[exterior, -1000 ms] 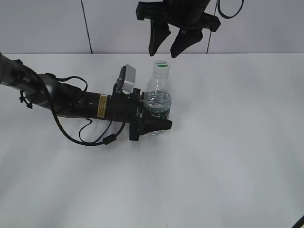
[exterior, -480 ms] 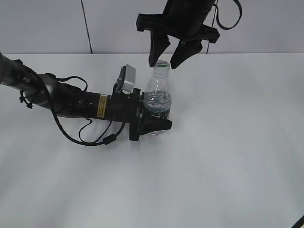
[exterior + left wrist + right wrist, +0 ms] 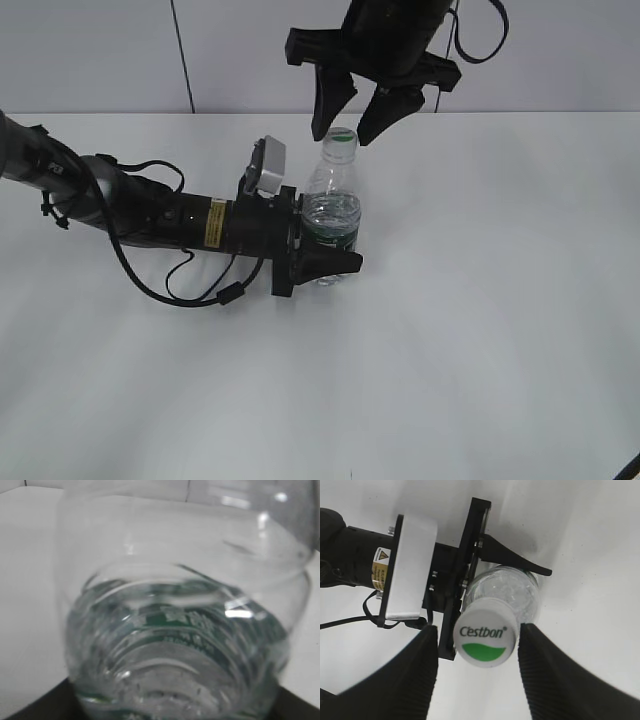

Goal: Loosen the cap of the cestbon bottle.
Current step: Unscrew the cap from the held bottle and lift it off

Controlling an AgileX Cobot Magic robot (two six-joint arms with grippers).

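At the top centre of the exterior view, your right gripper (image 3: pixel 348 128) hangs with its two black fingers pointing down and spread apart, one on each side of the cap (image 3: pixel 342 137). From the right wrist view you can see those ribbed fingers (image 3: pixel 407 680) flanking the cap (image 3: pixel 485 640) with a gap on both sides, so they are not clenched on it and nothing is grasped. You can read "Cestbon" on the white cap, above a green patch.

Below the cap, the bottle (image 3: pixel 333 215) stands upright on the white table (image 3: pixel 480 330), near the frame's centre. Your left gripper (image 3: pixel 325 248) comes in level from the left and is clamped around the bottle's lower body at the green label band, one black finger showing in front of the bottle. The left wrist view is filled by the clear, ribbed bottle (image 3: pixel 180 645) pressed close to the lens, with water and green label visible through it.

Your left arm (image 3: pixel 130 210) stretches toward the left edge of the exterior view, lying low over the table, with a small grey camera box (image 3: pixel 268 165) on its wrist and a black cable (image 3: pixel 190 290) looping beneath it.
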